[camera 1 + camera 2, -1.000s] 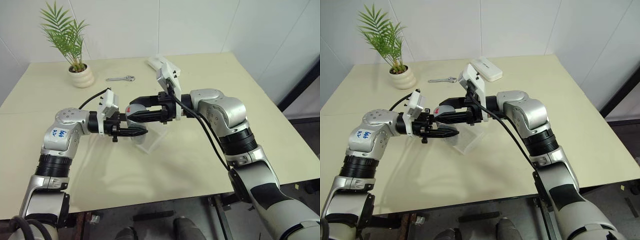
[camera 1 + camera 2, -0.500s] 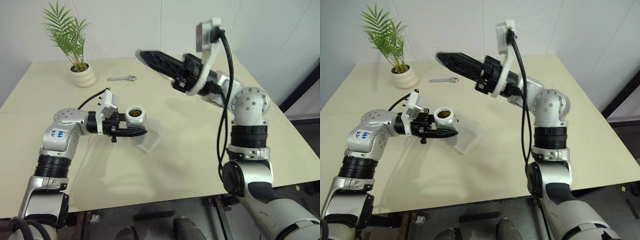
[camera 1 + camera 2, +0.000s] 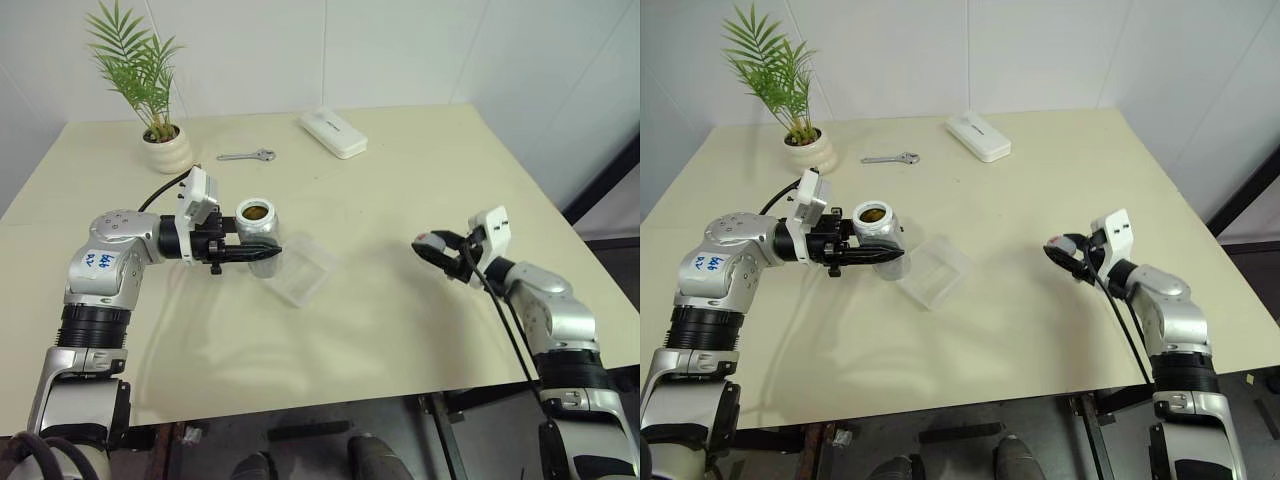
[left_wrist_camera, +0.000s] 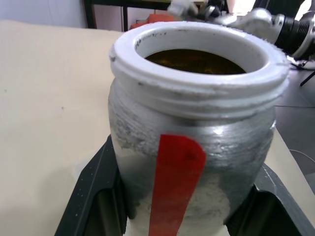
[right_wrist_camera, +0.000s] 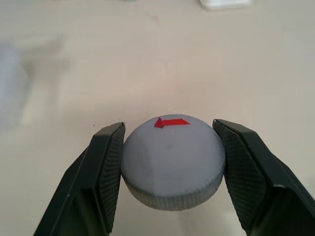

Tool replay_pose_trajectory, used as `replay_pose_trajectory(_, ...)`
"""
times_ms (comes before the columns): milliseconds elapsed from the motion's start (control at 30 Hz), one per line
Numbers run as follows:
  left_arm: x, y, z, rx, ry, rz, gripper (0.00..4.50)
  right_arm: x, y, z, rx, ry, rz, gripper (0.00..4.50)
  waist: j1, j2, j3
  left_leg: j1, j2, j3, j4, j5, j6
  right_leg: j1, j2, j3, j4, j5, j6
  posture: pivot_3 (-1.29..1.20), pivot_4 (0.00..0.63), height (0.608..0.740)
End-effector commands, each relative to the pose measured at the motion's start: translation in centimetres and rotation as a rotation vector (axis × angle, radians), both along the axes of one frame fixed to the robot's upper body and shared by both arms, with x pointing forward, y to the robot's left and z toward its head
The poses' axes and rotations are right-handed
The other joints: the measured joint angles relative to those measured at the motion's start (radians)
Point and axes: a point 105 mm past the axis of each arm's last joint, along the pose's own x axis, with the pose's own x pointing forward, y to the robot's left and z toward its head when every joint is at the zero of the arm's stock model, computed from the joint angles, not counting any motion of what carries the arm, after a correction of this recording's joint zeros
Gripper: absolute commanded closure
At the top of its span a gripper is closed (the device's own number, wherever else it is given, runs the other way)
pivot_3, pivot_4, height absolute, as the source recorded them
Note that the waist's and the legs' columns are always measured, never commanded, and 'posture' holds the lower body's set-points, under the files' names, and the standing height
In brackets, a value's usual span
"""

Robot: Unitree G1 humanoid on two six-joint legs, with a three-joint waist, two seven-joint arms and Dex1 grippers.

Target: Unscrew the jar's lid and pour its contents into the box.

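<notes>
A pale yellow counter point(image 3: 400, 200) stands against white walls. The right end effector point(image 3: 432, 246), at the right of the frame, pinches the lid point(image 5: 172, 160) between its black fingers point(image 5: 106, 167); a second ago it was at the jar, and it now sits low and well apart from it, just above the counter. The left end effector point(image 3: 262, 254), left of centre, is clamped on the jar point(image 3: 256, 232), upright and just beside the box point(image 3: 302, 272). Unscrewing is therefore complete; pouring is judged the next step. The jar is silvery-grey with a red stripe, a white threaded rim, and brownish contents point(image 4: 194, 61) filling it near the mouth. The lid is grey with a red mark.
</notes>
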Motion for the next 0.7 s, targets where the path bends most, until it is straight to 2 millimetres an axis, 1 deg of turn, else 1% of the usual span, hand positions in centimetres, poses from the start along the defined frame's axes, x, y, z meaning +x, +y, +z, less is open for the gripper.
replay_pose_trajectory(33,0.1,0.2,1.3,-0.02,-0.036,-0.007,2.57,0.1,-0.2,0.0,-0.026,-0.064,-0.023,1.97,-0.003,0.0,0.0,0.001,0.0,0.0,0.0,0.0,0.0,0.0,0.0,0.0,0.0,0.0,0.0,0.0,0.15,0.74)
replay_pose_trajectory(133,0.3,0.2,1.6,-0.036,-0.037,-0.005,2.57,0.4,-0.6,0.1,0.037,-0.057,-0.056,1.97,-0.005,0.0,0.0,0.001,0.0,-0.001,0.0,0.002,0.0,0.0,0.0,0.0,0.002,0.0,0.0,0.0,0.15,0.74)
replay_pose_trajectory(200,0.4,0.2,1.9,-0.05,-0.039,0.0,2.57,0.2,-0.9,0.3,0.071,-0.051,-0.055,1.23,-0.003,0.0,0.0,0.001,0.0,-0.001,0.0,0.002,-0.001,0.0,0.0,0.0,0.003,0.0,0.0,0.0,0.15,0.74)
replay_pose_trajectory(300,0.6,0.2,2.2,-0.068,-0.039,0.005,2.57,-0.3,-0.7,1.2,0.083,-0.075,-0.013,0.3,0.002,0.0,0.0,0.001,0.0,-0.001,0.0,0.002,-0.001,0.001,0.0,0.0,0.003,0.0,0.0,0.0,0.15,0.74)
replay_pose_trajectory(333,0.7,0.2,2.3,-0.075,-0.037,0.01,2.57,-0.6,-0.8,1.8,0.073,-0.095,-0.001,0.01,0.002,0.0,0.0,0.001,0.0,-0.001,0.0,0.002,-0.001,0.001,0.0,0.0,0.003,0.0,0.0,0.0,0.15,0.74)
replay_pose_trajectory(367,0.8,0.2,2.4,-0.08,-0.036,0.013,2.57,-0.7,-0.8,2.2,0.065,-0.107,0.005,0.01,0.003,0.0,0.0,0.001,0.0,-0.001,0.0,0.002,-0.001,0.001,0.0,0.0,0.003,0.0,0.0,0.0,0.15,0.74)
replay_pose_trajectory(400,0.8,0.2,2.5,-0.088,-0.035,0.012,2.57,-1.0,-0.6,3.1,0.064,-0.121,0.023,0.01,0.003,0.0,0.0,0.001,0.0,-0.001,0.0,0.003,-0.001,0.0,0.0,0.0,0.003,0.0,0.0,0.0,0.15,0.74)
replay_pose_trajectory(433,0.9,0.2,2.6,-0.088,-0.034,0.013,2.57,-1.6,0.0,4.3,0.069,-0.142,0.069,0.01,0.006,0.0,0.0,0.001,0.0,-0.001,0.0,0.003,-0.001,0.001,0.0,0.0,0.003,0.0,0.0,0.0,0.15,0.74)
replay_pose_trajectory(467,0.9,0.3,2.6,-0.086,-0.034,0.012,2.57,-2.1,0.6,5.1,0.072,-0.153,0.101,0.01,0.007,0.0,0.0,0.001,0.0,-0.001,0.0,0.003,-0.001,0.0,0.0,0.0,0.003,0.0,0.0,0.0,0.15,0.74)
replay_pose_trajectory(500,1.0,0.3,2.6,-0.081,-0.034,0.016,2.57,-2.9,1.5,6.1,0.072,-0.155,0.154,0.01,0.008,0.0,0.0,0.001,0.0,-0.001,0.0,0.003,-0.001,0.0,0.0,0.0,0.003,0.0,0.0,0.0,0.15,0.74)
replay_pose_trajectory(533,1.1,0.4,2.6,-0.078,-0.034,0.019,2.57,-3.4,2.1,6.7,0.07,-0.151,0.189,0.01,0.009,0.0,0.0,0.001,0.0,-0.001,0.0,0.003,-0.001,0.0,0.0,0.0,0.003,0.0,0.0,0.0,0.15,0.74)
replay_pose_trajectory(600,1.5,0.5,2.6,-0.052,-0.038,0.029,2.57,-5.0,4.0,7.6,0.012,-0.148,0.293,0.01,0.013,0.0,0.0,0.001,0.0,-0.002,0.0,0.003,-0.001,0.0,0.0,0.0,0.004,0.0,0.0,0.0,0.15,0.74)
replay_pose_trajectory(633,1.8,0.7,2.6,-0.032,-0.042,0.042,2.57,-6.1,5.2,8.1,-0.023,-0.129,0.366,0.01,0.015,0.0,0.0,0.001,0.0,-0.002,0.0,0.003,-0.001,0.0,0.0,-0.001,0.003,0.0,0.0,0.0,0.15,0.74)
replay_pose_trajectory(700,3.2,1.3,2.1,0.084,-0.05,0.11,2.57,-9.0,7.9,8.8,-0.091,-0.073,0.532,0.01,0.02,0.0,0.001,0.001,0.0,-0.002,0.001,0.002,-0.001,0.0,0.0,-0.001,0.003,0.0,0.0,0.0,0.15,0.74)
